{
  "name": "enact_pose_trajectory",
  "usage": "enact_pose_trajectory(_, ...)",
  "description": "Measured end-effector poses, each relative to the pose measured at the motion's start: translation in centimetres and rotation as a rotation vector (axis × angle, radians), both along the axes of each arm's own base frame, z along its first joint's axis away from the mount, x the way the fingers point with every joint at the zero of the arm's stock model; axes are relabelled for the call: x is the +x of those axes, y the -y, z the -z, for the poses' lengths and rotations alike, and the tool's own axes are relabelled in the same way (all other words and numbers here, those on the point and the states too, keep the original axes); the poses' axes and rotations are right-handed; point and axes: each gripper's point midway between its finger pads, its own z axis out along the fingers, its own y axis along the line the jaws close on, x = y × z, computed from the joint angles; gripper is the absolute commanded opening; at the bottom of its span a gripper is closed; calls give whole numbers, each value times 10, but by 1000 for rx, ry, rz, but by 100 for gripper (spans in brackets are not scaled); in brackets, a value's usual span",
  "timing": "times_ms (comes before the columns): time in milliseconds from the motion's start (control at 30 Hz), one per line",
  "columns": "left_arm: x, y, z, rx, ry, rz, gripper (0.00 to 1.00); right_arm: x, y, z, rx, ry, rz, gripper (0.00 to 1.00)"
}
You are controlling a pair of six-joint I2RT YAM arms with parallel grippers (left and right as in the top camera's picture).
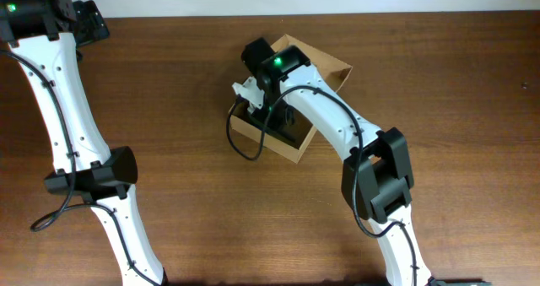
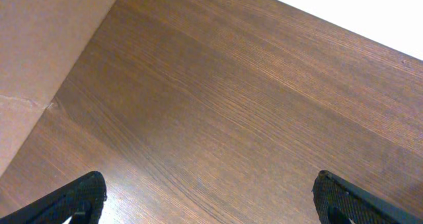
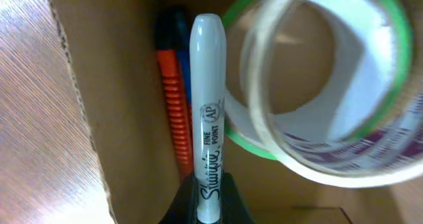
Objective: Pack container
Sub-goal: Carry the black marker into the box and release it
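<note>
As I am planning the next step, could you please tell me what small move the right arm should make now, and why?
Probably open the right gripper and let the marker drop. The gripper is shut on it, and the marker sits within the walls of the container, beside the orange box cutter and the tape roll, so only the release seems left.

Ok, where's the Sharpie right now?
Right wrist view: the Sharpie is pinched in the right gripper inside the container, with an orange box cutter just left of it and a tape roll to its right.
</note>
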Motion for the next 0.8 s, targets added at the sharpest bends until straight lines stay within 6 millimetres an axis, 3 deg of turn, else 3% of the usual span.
enact_pose_trajectory(200, 0, 0, 0, 0, 0, 0, 100, -11, -7, 9, -14, -21, -26, 6)
enact_pose_trajectory(267, 0, 0, 0, 0, 0, 0, 100, -12, -7, 10, -15, -22, -28, 47)
enact_pose_trajectory(300, 0, 0, 0, 0, 0, 0, 100, -12, -7, 10, -16, -23, -23, 53)
enact_pose_trajectory(533, 0, 0, 0, 0, 0, 0, 100, -17, -1, 7, -42, -44, -20, 55)
enact_pose_trajectory(667, 0, 0, 0, 0, 0, 0, 100, -9, 3, -19, -58, 3, 8, 54)
enact_pose_trajectory(733, 0, 0, 0, 0, 0, 0, 100, -3, 5, -43, -44, 51, 30, 54)
enact_pose_trajectory(800, 0, 0, 0, 0, 0, 0, 100, 4, 6, -85, 7, 138, 60, 53)
